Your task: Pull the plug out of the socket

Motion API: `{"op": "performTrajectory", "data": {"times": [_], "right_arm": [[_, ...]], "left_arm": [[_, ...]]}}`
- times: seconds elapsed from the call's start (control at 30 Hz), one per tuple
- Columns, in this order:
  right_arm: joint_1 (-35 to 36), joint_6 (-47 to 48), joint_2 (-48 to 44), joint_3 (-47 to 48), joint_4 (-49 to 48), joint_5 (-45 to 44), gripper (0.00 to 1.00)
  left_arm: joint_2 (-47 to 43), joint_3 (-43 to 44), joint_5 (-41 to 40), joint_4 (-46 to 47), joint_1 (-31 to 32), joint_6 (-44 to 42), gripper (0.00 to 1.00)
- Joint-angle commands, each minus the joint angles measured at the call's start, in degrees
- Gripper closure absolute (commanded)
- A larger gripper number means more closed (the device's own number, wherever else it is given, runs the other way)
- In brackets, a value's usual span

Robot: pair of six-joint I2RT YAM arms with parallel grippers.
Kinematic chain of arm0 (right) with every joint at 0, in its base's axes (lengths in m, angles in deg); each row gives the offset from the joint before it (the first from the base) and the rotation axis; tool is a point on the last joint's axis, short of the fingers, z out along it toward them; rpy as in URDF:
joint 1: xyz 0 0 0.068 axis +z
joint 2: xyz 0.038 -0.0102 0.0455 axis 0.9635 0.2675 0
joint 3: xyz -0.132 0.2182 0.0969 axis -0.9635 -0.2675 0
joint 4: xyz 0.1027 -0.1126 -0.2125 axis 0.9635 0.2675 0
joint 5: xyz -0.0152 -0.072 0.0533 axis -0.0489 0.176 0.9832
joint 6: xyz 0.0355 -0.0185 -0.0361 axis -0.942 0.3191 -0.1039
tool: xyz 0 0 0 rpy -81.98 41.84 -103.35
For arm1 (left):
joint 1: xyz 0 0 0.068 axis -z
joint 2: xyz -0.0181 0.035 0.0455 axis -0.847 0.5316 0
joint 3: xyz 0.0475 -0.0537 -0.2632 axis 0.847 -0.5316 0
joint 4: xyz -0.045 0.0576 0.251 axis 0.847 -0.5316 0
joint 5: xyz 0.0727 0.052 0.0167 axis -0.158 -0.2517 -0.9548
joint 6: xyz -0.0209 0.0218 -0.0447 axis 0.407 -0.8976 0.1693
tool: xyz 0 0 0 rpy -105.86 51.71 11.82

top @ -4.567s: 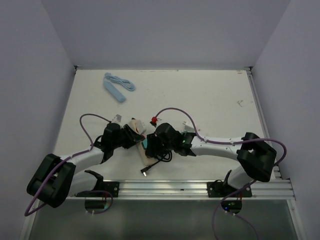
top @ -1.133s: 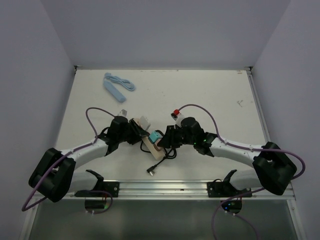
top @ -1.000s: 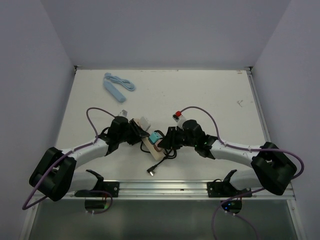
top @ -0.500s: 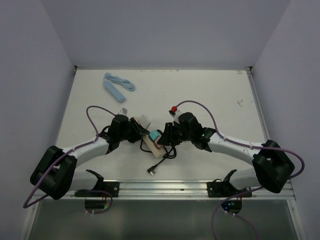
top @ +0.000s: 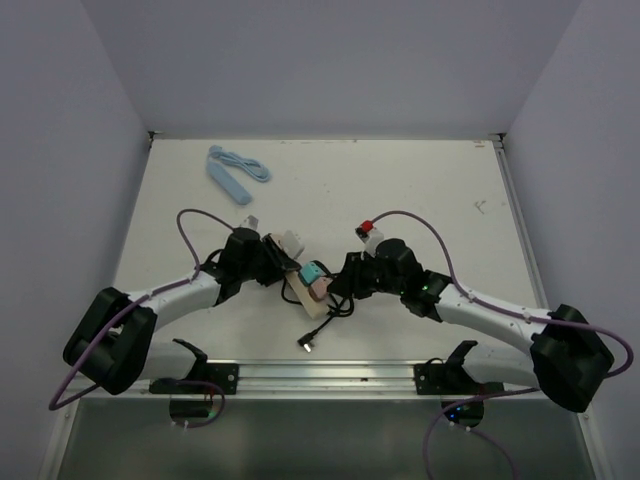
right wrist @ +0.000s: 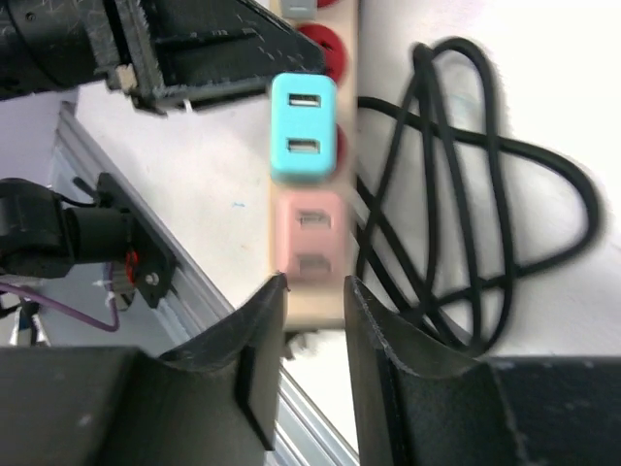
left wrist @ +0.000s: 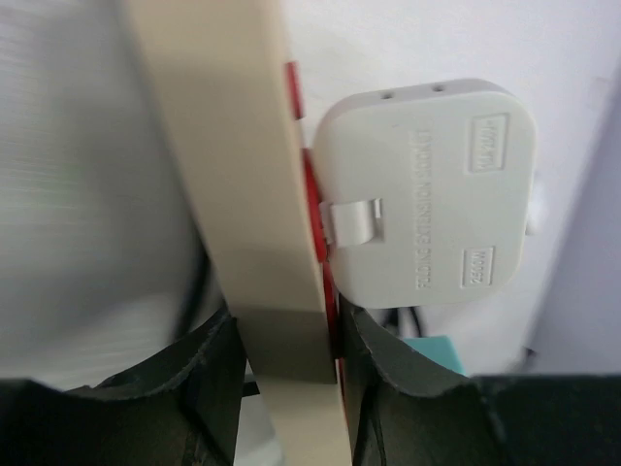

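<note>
Here the pink plug (right wrist: 310,248) sits in the beige power strip (left wrist: 233,175), just ahead of the right hand (right wrist: 313,291). That hand's fingers stand spread to either side of the strip's near end. We see the plug as a blocky, blurred adapter with two USB slots on its face. Next along the strip sits a teal plug (right wrist: 303,128) of the same shape, then a white plug (left wrist: 427,194). The left hand (left wrist: 284,335) pinches the strip. A coiled black cable (right wrist: 466,214) lies beside it on the counter (top: 400,190).
</note>
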Motion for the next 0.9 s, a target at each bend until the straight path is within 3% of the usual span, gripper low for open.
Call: {"op": "performTrajectory", "data": {"times": [0.0,0.17,0.4,0.47,0.57,0.67,0.87], "right_arm": [[-3.18,1.41,-6.69,-2.96,4.99,-6.57,1.0],[-3.09,2.46,-1.26,1.78,9.12,-3.59,1.0],[-2.92,0.71,1.39,3.37,6.48,1.59,0.98],[-2.21,-0.17,1.65,3.72,4.55,2.3,0.87],[-0.72,-1.49,2.35,5.39,3.41,3.53,0.56],[0.51,-2.54,4.46,7.67,2.44,4.32,0.41],[2.88,-5.88,13.07,12.33,0.33,6.52,0.32]], "left_arm": [[1.84,-2.12,-19.76,-13.89,-4.45,-11.28,1.0],[1.14,-2.21,-20.11,-12.93,-4.19,-13.12,1.0],[0.43,-3.26,-17.92,-10.38,-4.1,-13.74,1.0],[0.43,-3.26,-16.95,-9.07,-4.1,-14.18,1.0],[0.43,-3.17,-15.81,-7.83,-4.1,-14.44,1.0],[0.43,-3.44,-14.58,-6.34,-4.1,-14.62,1.0],[0.43,-4.93,-11.42,-2.12,-4.1,-14.01,1.0]]}}
